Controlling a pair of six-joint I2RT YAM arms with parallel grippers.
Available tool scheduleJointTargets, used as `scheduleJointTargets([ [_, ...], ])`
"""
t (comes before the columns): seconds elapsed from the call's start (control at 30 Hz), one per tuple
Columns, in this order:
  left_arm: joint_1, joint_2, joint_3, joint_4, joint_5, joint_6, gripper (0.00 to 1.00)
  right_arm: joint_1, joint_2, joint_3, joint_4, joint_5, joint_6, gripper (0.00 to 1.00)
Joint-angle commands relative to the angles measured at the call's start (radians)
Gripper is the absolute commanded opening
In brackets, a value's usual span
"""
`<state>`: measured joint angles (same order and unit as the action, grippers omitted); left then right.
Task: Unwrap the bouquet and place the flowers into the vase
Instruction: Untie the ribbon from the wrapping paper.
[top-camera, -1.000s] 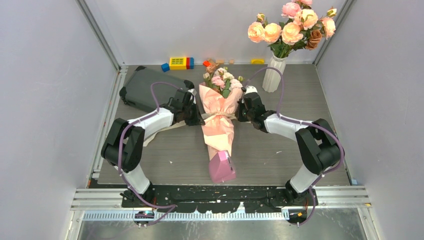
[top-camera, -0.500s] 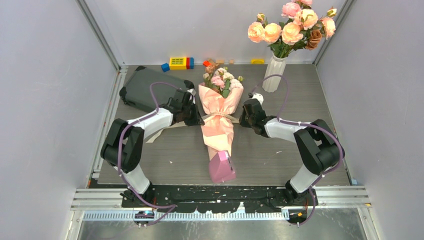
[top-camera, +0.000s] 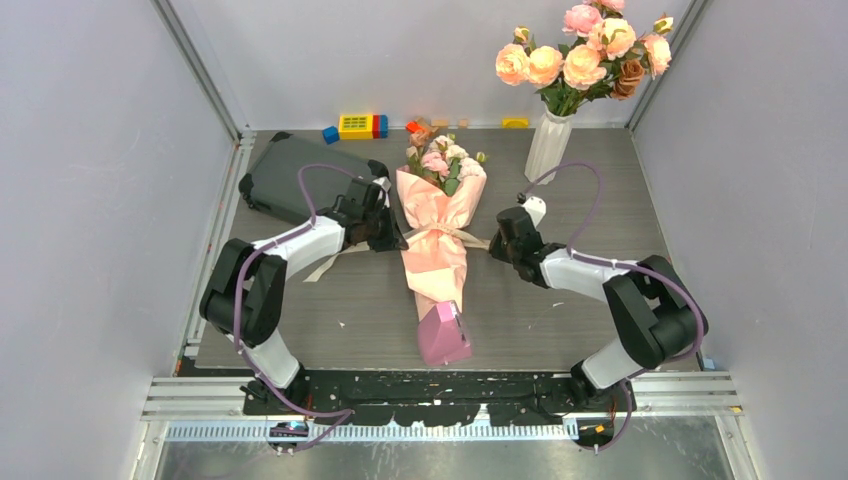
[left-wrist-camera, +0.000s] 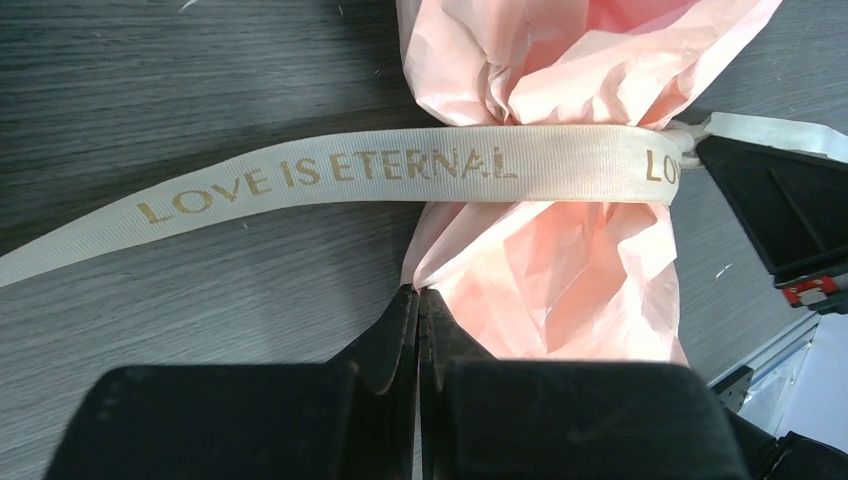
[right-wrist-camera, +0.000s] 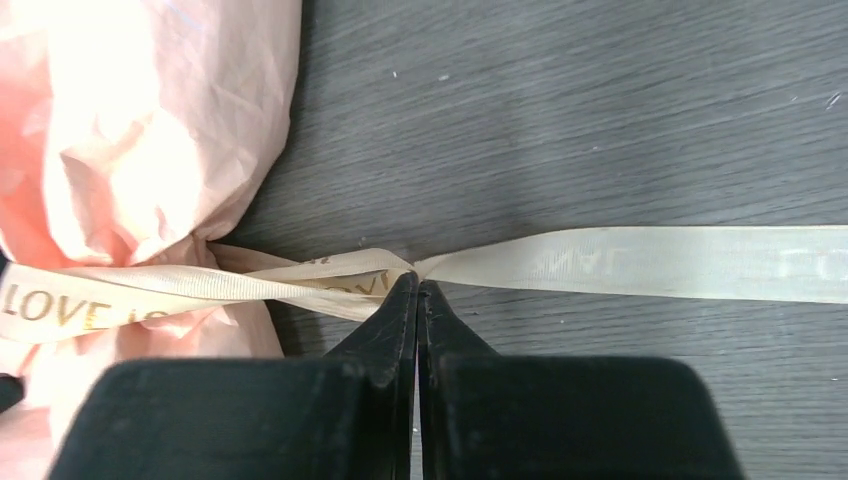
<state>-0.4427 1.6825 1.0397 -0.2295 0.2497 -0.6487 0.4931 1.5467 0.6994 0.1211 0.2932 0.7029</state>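
Right fingers (right-wrist-camera: 388, 330) pulled the ribbon (right-wrist-camera: 650, 262) rightward from the bouquet (top-camera: 437, 240).

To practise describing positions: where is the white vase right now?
In the top view, the vase stands at the far right of the table, near the back wall, holding peach roses, right of the bouquet's flower end.

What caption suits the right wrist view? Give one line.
Shut jaws pinch the cream ribbon tied round the pink-wrapped bouquet.

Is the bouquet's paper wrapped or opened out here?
Wrapped. The ribbon encircles the bouquet and cinches its pink paper at the waist; the roses poke out the top.
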Motion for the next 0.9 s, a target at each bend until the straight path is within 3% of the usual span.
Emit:
scheduleJointTargets([
  [0.0,0.01,-0.044,0.004,-0.021,-0.004,0.016,0.0,-0.035,-0.066,-0.001,0.068,0.029,-0.01,0.09],
  [0.13,0.01,-0.047,0.009,-0.022,0.003,0.018,0.0,-0.106,-0.07,0.007,0.107,-0.133,-0.069,0.22],
  [0.3,0.01,-0.053,0.012,-0.025,0.004,0.032,0.0,-0.19,-0.065,0.032,0.151,-0.445,-0.148,0.39],
  [0.47,0.011,-0.049,0.017,-0.027,0.012,0.035,0.0,-0.236,-0.015,0.075,0.151,-0.622,-0.193,0.47],
  [0.63,0.01,-0.049,0.018,-0.027,0.016,0.035,0.0,-0.241,0.058,0.124,0.151,-0.667,-0.199,0.5],
  [0.87,0.01,-0.053,0.016,-0.031,0.012,0.039,0.0,-0.242,0.108,0.179,0.076,-0.601,-0.234,0.51],
])
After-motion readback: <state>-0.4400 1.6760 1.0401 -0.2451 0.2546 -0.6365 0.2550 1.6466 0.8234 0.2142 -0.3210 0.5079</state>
